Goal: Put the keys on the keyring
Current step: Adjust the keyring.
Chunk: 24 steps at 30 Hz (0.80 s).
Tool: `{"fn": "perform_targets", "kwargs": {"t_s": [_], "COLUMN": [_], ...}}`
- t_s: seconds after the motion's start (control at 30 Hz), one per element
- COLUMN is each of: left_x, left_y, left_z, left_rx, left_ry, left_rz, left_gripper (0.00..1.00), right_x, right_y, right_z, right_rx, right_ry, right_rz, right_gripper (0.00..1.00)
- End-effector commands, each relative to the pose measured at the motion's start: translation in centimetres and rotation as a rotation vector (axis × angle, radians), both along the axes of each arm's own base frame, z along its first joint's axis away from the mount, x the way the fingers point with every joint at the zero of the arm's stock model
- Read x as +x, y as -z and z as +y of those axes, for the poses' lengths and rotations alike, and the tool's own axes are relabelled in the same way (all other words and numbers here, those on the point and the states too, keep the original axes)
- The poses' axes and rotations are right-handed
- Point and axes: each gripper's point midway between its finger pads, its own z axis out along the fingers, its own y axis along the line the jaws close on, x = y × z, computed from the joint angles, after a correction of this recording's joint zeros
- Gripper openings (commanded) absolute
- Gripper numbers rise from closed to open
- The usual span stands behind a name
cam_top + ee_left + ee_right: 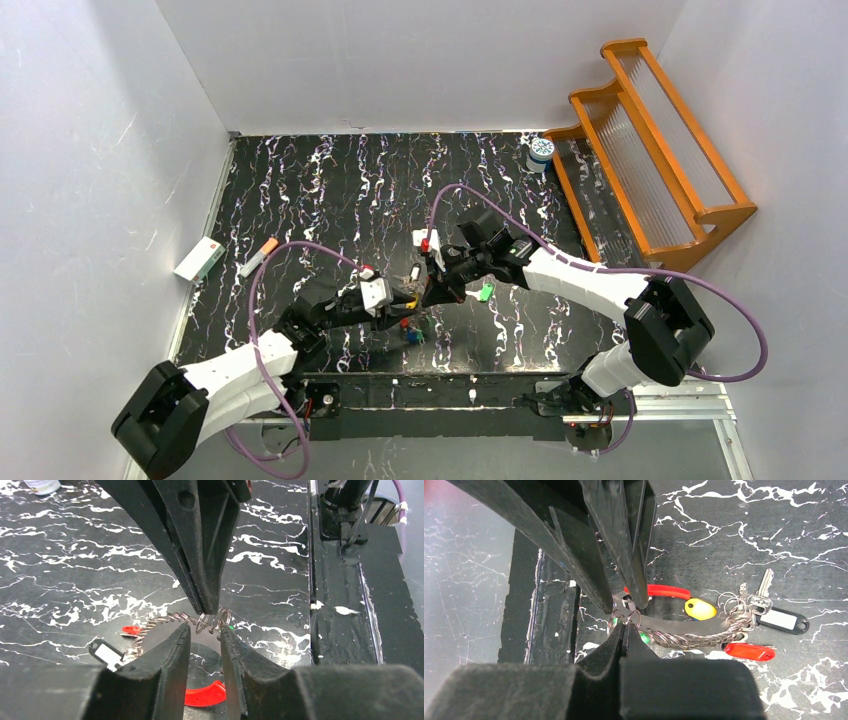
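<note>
The keyring (629, 616), a small metal ring at the end of a chain of linked rings (689, 639), hangs above the table. My right gripper (625, 626) is shut on it. Keys and tags hang from the chain: a yellow tag (699, 609), a red tag (749, 651), a black label tag (781, 620) and a silver key (764, 582). My left gripper (206, 630) stands narrowly open, its tips on either side of the rings (212, 620), facing the right fingers (200, 580). A green key (486, 292) lies loose to the right of the grippers.
An orange wooden rack (650, 150) stands at the back right with a white-and-blue jar (541, 152) beside it. A white box (199, 259) and an orange-tipped stick (258, 258) lie at the left. The table's front edge (470, 378) is close below the grippers.
</note>
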Motion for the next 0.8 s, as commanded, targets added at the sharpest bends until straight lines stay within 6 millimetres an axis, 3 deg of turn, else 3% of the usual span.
{"fn": "perform_targets", "kwargs": {"t_s": [0.0,0.5,0.6,0.73,0.77], "left_x": [0.0,0.7,0.7,0.7,0.8], "left_y": [-0.9,0.2,0.1,-0.7,-1.0], "left_z": [-0.9,-0.8,-1.0,-1.3,-1.3], "left_rx": [-0.021,0.006,0.011,-0.005,-0.013], "left_ry": [0.025,-0.020,-0.007,0.004,0.000], "left_rz": [-0.040,-0.047,-0.062,-0.058,-0.061], "left_gripper": [0.25,0.12,0.00,0.00,0.00], "right_x": [-0.2,-0.6,-0.6,0.2,0.5], "right_y": [-2.3,-3.0,-3.1,-3.3,-3.4], "right_z": [0.5,0.6,0.5,0.5,0.5], "right_rx": [0.095,0.133,0.137,0.137,0.138], "right_ry": [-0.041,-0.058,-0.057,-0.008,0.014], "right_rz": [-0.047,-0.056,-0.061,-0.086,-0.100], "right_gripper": [0.01,0.01,0.01,0.01,0.07]}}
